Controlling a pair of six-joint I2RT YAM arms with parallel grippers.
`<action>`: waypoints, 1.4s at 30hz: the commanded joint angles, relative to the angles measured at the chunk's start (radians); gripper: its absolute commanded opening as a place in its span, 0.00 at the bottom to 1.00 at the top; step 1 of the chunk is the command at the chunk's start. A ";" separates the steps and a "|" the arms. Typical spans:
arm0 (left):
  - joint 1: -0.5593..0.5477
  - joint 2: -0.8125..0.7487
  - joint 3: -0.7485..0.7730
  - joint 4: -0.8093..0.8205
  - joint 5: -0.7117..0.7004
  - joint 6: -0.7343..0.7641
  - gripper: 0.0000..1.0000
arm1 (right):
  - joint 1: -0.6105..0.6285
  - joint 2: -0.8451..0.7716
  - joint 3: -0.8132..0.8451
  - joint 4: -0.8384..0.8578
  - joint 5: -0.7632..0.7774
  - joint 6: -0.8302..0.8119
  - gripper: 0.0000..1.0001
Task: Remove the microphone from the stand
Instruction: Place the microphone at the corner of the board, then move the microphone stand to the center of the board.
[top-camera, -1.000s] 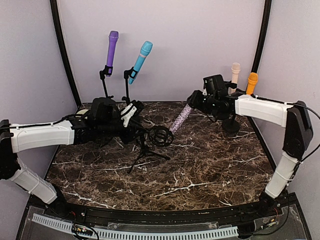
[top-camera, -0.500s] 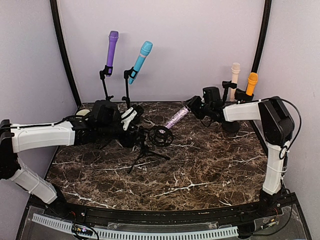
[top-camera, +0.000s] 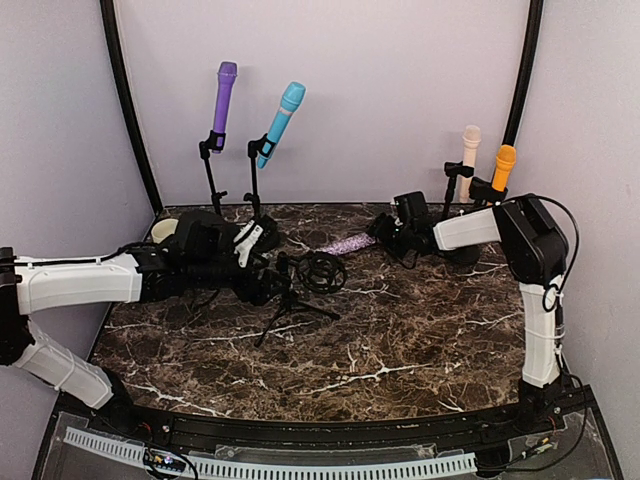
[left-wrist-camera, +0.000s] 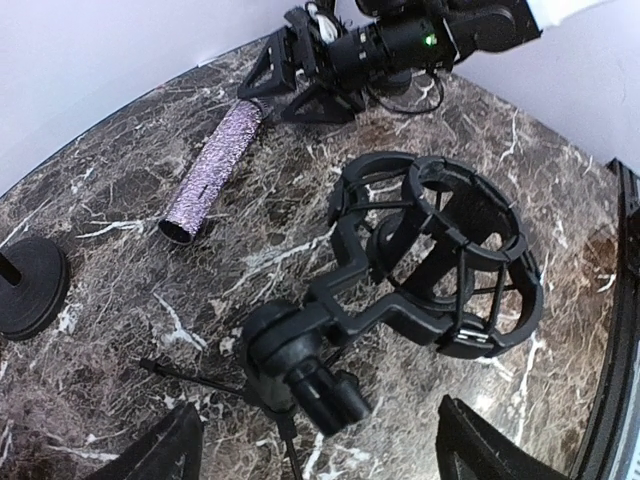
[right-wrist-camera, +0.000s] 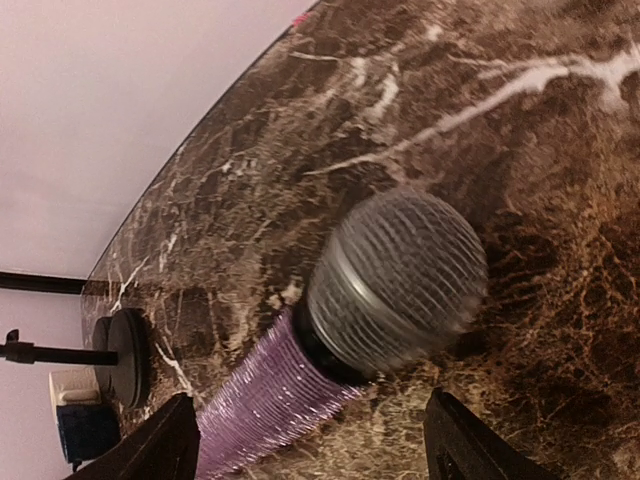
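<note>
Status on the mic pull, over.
Both open: left gripper at the stand, right gripper at the microphone's head. Microphone out, flat on the table. Nothing in the way.

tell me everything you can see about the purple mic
The mic is a handheld type: a glittery purple barrel with a dark end, a black collar and a rounded grey mesh head that looks like metal. It lies flat on the marble table near the back, out of the stand and apart from it. Its head sits between the open fingers of the right gripper, which do not seem to touch it.
</note>
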 joint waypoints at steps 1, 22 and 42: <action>-0.006 -0.076 -0.112 0.163 0.031 -0.181 0.83 | -0.009 -0.003 0.016 0.000 -0.011 -0.040 0.84; -0.005 -0.246 -0.195 0.083 -0.128 -0.438 0.82 | 0.041 -0.411 -0.321 -0.049 -0.279 -0.267 0.95; 0.182 -0.375 -0.027 -0.292 -0.086 -0.357 0.87 | 0.310 -0.561 -0.411 0.011 -0.400 -0.217 0.97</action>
